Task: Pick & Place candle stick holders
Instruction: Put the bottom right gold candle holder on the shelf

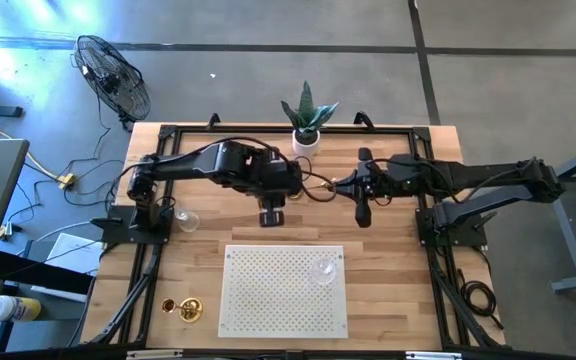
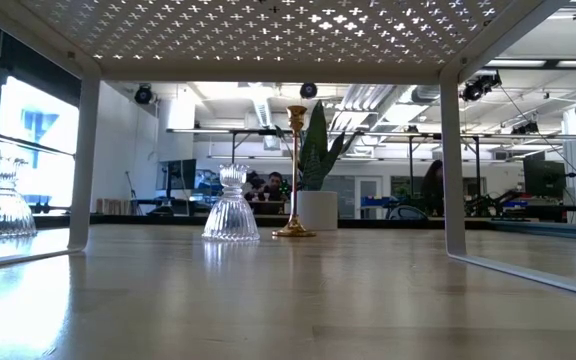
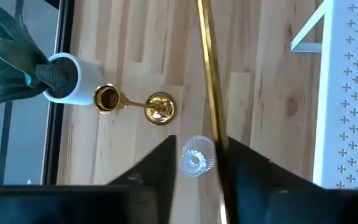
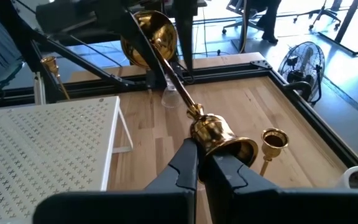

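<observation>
My right gripper (image 4: 205,163) is shut on a tall gold candle stick holder (image 4: 176,84) that hangs in the air over the table's middle, its flared base (image 4: 149,36) toward the left arm. My left gripper (image 3: 197,177) (image 1: 271,208) points down over the holder's shaft (image 3: 209,74) with its fingers open. The shaft runs between them, close to one finger (image 3: 247,177). A clear glass holder (image 3: 196,155) (image 2: 230,205) stands on the table below. Another tall gold holder (image 3: 160,109) (image 2: 295,170) stands on its base by the plant pot. My right gripper pinches the bell-shaped cup end (image 4: 213,132) of the gold holder between its two fingers, coming about level from the table's right. The shaft runs on from the fingers toward the left arm, clear of the table. My left gripper: I cannot tell whether a finger touches the shaft.
The white perforated mat (image 1: 286,290) stands on legs at the near middle with a glass holder (image 1: 323,268) on it. The white plant pot (image 1: 306,140) is at the far edge. A glass holder (image 1: 186,218) stands by the left arm's base, and a gold holder stands at the near left.
</observation>
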Robot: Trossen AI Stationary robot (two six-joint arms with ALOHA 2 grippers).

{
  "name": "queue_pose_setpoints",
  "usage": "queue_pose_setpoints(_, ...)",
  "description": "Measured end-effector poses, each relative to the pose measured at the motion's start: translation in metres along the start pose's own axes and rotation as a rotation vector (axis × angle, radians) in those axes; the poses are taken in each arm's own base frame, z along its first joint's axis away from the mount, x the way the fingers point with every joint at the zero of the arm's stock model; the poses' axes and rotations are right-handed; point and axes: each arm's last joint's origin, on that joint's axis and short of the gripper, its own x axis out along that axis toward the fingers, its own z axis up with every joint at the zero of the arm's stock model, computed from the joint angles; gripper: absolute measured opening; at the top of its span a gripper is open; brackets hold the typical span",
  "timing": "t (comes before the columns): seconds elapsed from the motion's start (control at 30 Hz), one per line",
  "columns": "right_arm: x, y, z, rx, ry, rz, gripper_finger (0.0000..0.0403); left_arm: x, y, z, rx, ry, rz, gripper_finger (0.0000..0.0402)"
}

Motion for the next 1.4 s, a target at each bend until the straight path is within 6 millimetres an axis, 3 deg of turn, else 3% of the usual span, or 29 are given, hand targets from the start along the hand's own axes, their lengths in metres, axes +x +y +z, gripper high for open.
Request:
queue_pose_setpoints(0.13, 0.0, 0.0, 0.001, 0.001, -0.007, -0.007, 0.0, 0.0, 0.0, 0.0, 0.048, -0.004, 0.0, 0.0026)
queue_pose_setpoints(0.2, 0.0, 0.0, 0.001, 0.001, -0.01, -0.004, 0.0003, 0.0, 0.0, 0.0, 0.044, -0.003, 0.011, 0.0012)
queue_pose_setpoints(0.67, 0.0, 0.0, 0.002, -0.008, -0.016, -0.01, 0.006, 0.0, 0.001, 0.0, 0.027, 0.001, 0.034, 0.0007)
queue_pose_setpoints(1.1, -0.003, 0.0, -0.001, 0.02, 0.011, -0.008, 0.0064, 0.0, 0.001, 0.001, 0.02, -0.01, 0.051, 0.0004)
queue_pose_setpoints(1.4, -0.019, -0.002, 0.0, 0.014, 0.02, -0.004, 0.0058, -0.002, -0.005, 0.0, 0.032, -0.013, 0.052, 0.0004)
